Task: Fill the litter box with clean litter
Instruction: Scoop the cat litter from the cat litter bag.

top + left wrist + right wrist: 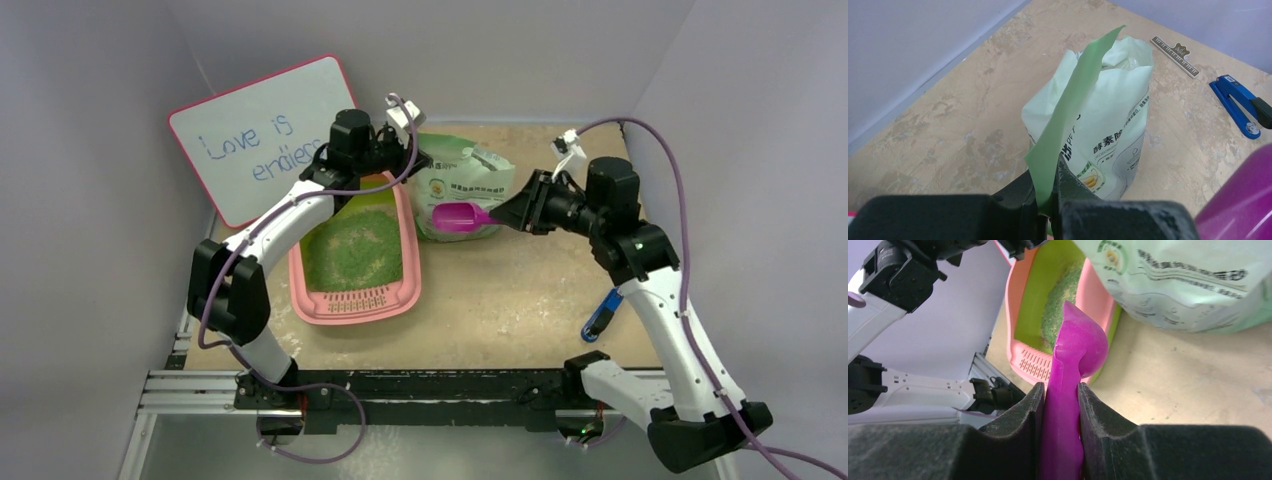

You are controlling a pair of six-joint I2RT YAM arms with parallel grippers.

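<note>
The pink litter box (412,262) lies left of centre, with green clean litter (356,250) covering its floor; the right wrist view shows its pink rim (1020,315) and the litter (1058,305). My left gripper (400,158) (1047,174) is shut on the green top flap of the pale green bag (465,180) (1108,115), which stands right of the box. My right gripper (505,213) (1062,395) is shut on the handle of a magenta scoop (458,216) (1073,355). The scoop's bowl hangs in front of the bag, close to the box's right wall.
A whiteboard (265,140) with a red frame leans at the back left. A blue stapler (597,318) (1240,105) lies on the table to the right. A flat ruler-like clip (1175,56) lies to the right of the bag. Grey walls close in both sides.
</note>
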